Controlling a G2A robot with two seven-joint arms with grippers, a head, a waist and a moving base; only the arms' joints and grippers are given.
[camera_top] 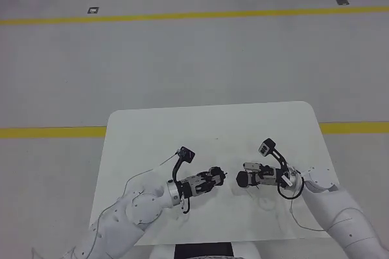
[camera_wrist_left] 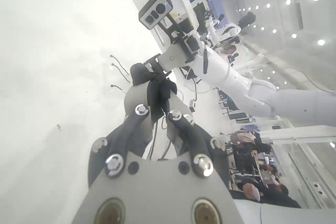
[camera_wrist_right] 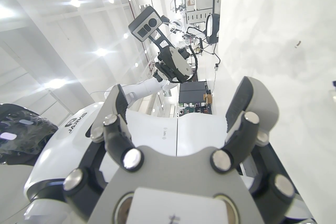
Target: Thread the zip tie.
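white table (camera_top: 181, 129), grey-black left end effector (camera_wrist_left: 156, 86)

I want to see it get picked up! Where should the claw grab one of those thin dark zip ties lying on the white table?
Probably mid-strap on a thin dark zip tie, coming straight down from above: it lies flat on the white table, and its ends stay free for threading.

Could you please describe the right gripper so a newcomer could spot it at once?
Over the white table, two arms face each other tip to tip. The right gripper ends the arm on the robot's right. Its jaws gape wide with nothing between, while the left gripper is shut.
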